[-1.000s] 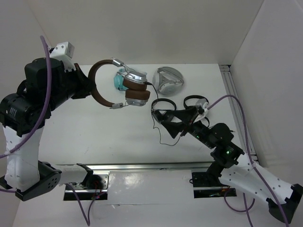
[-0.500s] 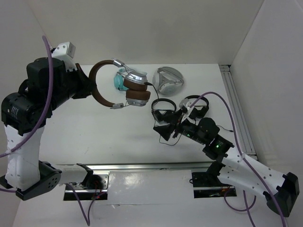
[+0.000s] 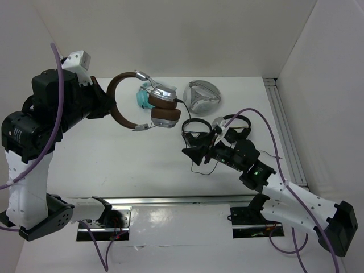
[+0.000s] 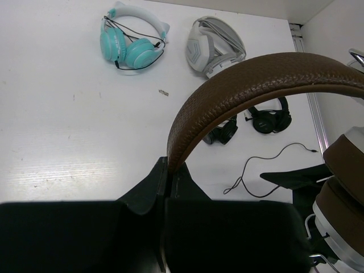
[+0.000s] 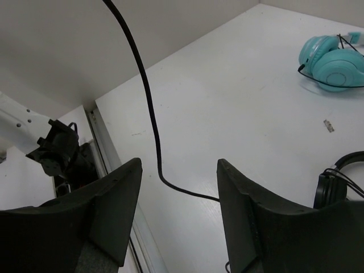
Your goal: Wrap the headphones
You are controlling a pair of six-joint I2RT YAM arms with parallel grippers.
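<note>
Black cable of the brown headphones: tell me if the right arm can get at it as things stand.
Probably yes: the cable hangs just ahead of the open right tool, in line with its gap, with nothing in the way.

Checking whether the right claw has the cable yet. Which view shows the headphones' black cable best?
The right wrist view: the cable runs sharp through the gap of the open right claw, apparently touching neither finger. The top view gives only a faint thread below the headphones; the left wrist view shows just its far tail.

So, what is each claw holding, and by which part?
Left claw: the headphones, by the brown headband. Right claw: nothing; the cable passes between its open fingers.
</note>
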